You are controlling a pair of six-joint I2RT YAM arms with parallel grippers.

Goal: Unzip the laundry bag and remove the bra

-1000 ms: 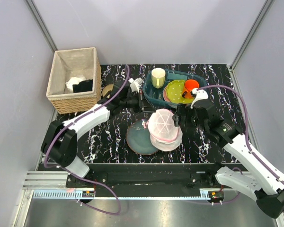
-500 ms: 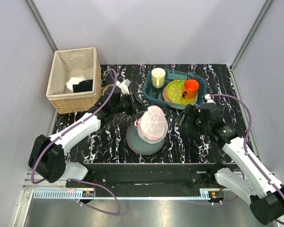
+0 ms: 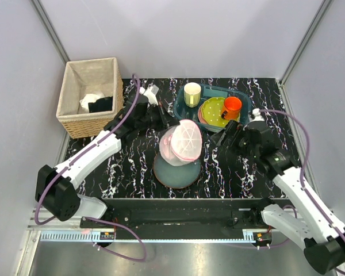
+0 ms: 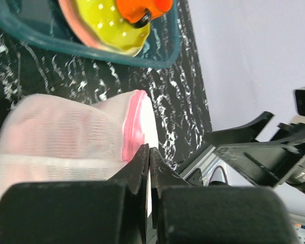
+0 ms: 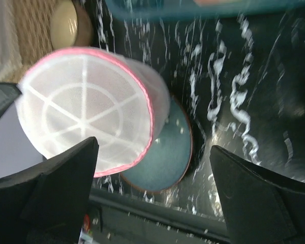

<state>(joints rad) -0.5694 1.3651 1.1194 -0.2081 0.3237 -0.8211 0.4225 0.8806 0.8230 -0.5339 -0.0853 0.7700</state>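
Mesh laundry bag (image 3: pixel 182 142) hangs tilted over blue-grey plate (image 3: pixel 172 175), pinched at its pink zip trim by the clamped left gripper (image 4: pixel 148 152). Right gripper (image 5: pixel 153 150) is spread wide beside it, holding nothing. Zip looks unopened and the bra is not discernible. I judge 2 steps remain.

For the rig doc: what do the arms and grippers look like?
The left arm and right arm match: white shell links, black joint housings, black bases. A purple cable loops along each. The left gripper and right gripper have matte black, wedge-shaped fingers. No markings are legible.
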